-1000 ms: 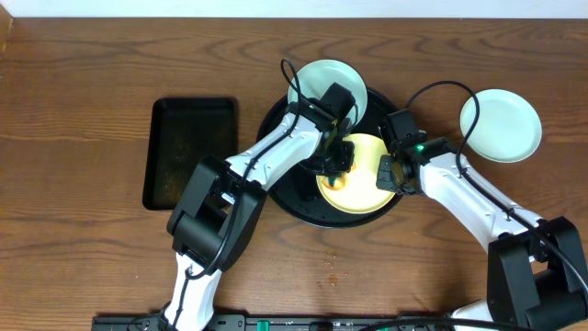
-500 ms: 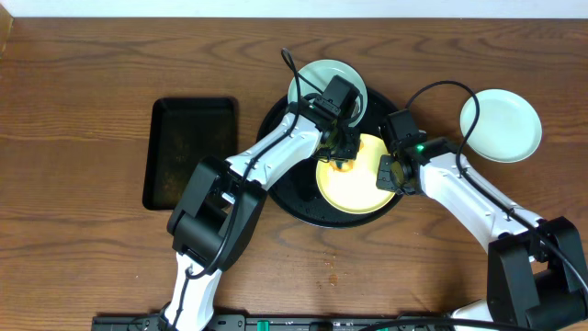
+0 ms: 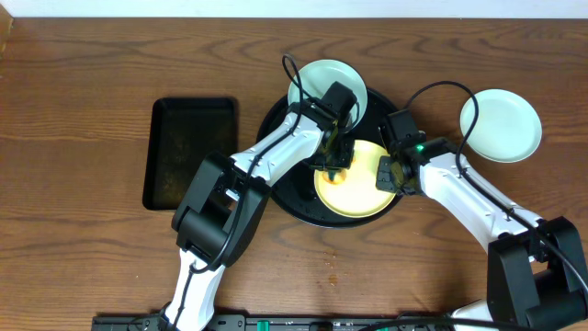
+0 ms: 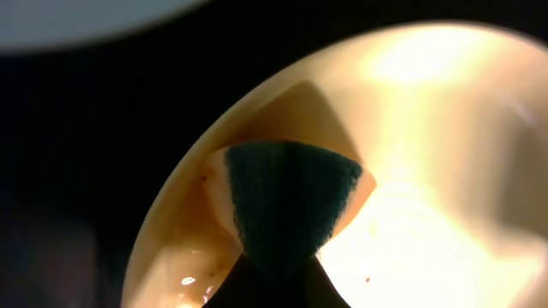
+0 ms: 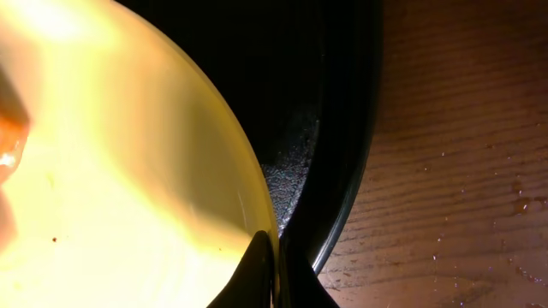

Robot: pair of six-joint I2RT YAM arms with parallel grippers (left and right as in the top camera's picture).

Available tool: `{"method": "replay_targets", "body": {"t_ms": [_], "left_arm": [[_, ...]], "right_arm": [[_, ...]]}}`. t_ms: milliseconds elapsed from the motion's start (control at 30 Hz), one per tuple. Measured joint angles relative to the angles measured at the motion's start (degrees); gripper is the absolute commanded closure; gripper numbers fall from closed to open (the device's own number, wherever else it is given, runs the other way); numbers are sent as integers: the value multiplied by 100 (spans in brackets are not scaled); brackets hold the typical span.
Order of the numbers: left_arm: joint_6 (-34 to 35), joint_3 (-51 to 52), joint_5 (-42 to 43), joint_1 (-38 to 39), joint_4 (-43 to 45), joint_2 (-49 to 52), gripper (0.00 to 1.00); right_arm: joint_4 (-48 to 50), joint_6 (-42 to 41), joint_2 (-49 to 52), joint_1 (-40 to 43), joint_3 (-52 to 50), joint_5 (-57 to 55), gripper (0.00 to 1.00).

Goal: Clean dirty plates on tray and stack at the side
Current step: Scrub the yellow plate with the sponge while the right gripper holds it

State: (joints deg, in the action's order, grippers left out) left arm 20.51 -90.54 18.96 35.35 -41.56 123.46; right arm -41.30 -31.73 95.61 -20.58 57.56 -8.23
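Yellow plate (image 3: 360, 191) on the black tray (image 3: 289, 204), partly hidden overhead by arms, left gripper (image 3: 335, 165) pinching a sponge (image 4: 287, 197) clear only in its wrist view, right gripper (image 5: 276, 265) pinching plate's rim

Entry, all three views checked: I could read no text, label, brand mark, number or sign on anything.
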Motion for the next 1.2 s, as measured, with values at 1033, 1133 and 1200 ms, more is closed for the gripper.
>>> {"method": "replay_targets", "body": {"t_ms": [1033,1133,1200], "left_arm": [[-127,-431,1596,-63,-890,-175,93],[-129,-431,1615,-48,-634,-175,92],[-129,-426,1534,-15,-422,-175,93]], "right_arm": [[0,74,0,0,-9,26,99],[0,74,0,0,-9,26,99],[0,74,0,0,-9,26,99]]}}
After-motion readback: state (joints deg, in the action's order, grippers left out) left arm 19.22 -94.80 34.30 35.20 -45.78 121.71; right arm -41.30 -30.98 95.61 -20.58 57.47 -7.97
